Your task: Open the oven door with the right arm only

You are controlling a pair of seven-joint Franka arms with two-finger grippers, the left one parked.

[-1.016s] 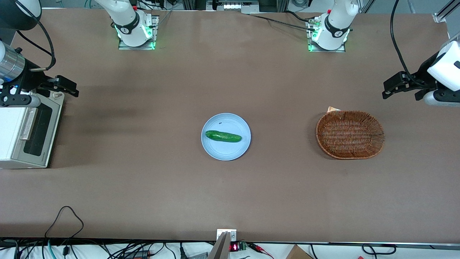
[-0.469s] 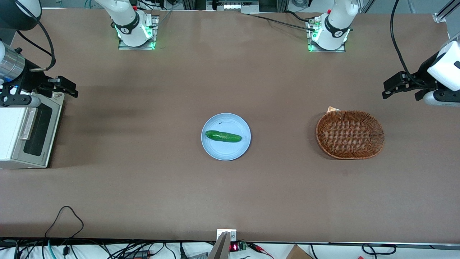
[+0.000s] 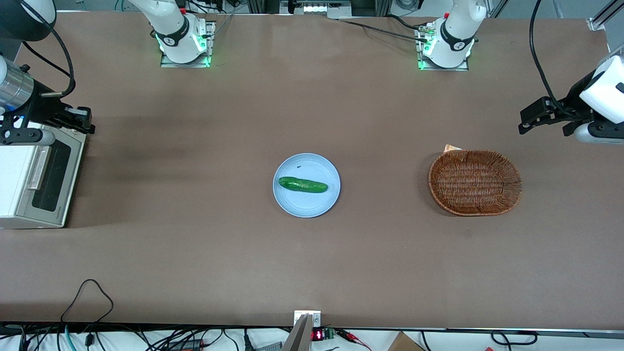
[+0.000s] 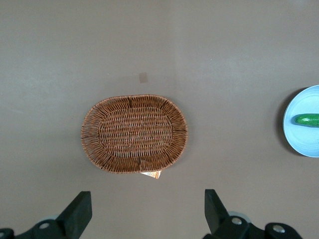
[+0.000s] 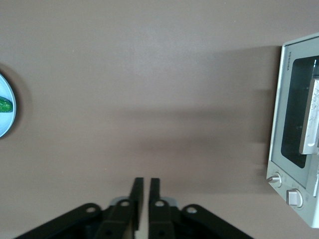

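The toaster oven point(image 3: 34, 180) sits at the working arm's end of the desk point(image 3: 312, 263), its door point(image 3: 48, 178) shut flat against the body, with the pale bar handle point(image 3: 39, 167) running along the edge next to the oven's top and the two knobs point(image 5: 281, 188) at the end of the face farther from the front camera. The right arm point(image 3: 17, 90) holds its gripper point(image 3: 82, 119) above that knob end of the oven, off to the side of the handle; in the right wrist view the fingers point(image 5: 136, 194) are drawn almost together with only a thin slit between them, and they hold nothing. The main risk, as I judge it, is the approach: with the fingers this close they cannot straddle the bar, so a descent might only push on the glass or skid off the handle. Coming down where it now hangs could also knock a knob instead. A pull that does not follow the door's hinge arc might drag the light oven across the desk. The plate point(image 3: 306, 185) with the cucumber point(image 3: 302, 185) and the wicker basket point(image 3: 474, 182) lie well apart and are not threatened.
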